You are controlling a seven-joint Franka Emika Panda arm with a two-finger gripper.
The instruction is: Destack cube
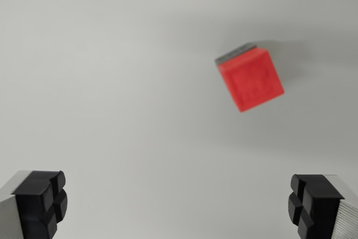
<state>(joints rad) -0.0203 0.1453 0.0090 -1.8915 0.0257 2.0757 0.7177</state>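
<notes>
A red cube [251,80] lies on a pale grey surface, right of centre in the wrist view. It sits on top of a grey cube [233,54], of which only a thin strip shows along its upper left edge. My gripper [178,204] hangs above the surface, open, with nothing between its black fingertips [43,200]. Both fingertips show at the bottom corners of the view. The stack lies well ahead of the fingers and nearer the right one. The picture is slightly blurred.
The plain light grey tabletop [112,82] fills the rest of the view. No other objects or edges show.
</notes>
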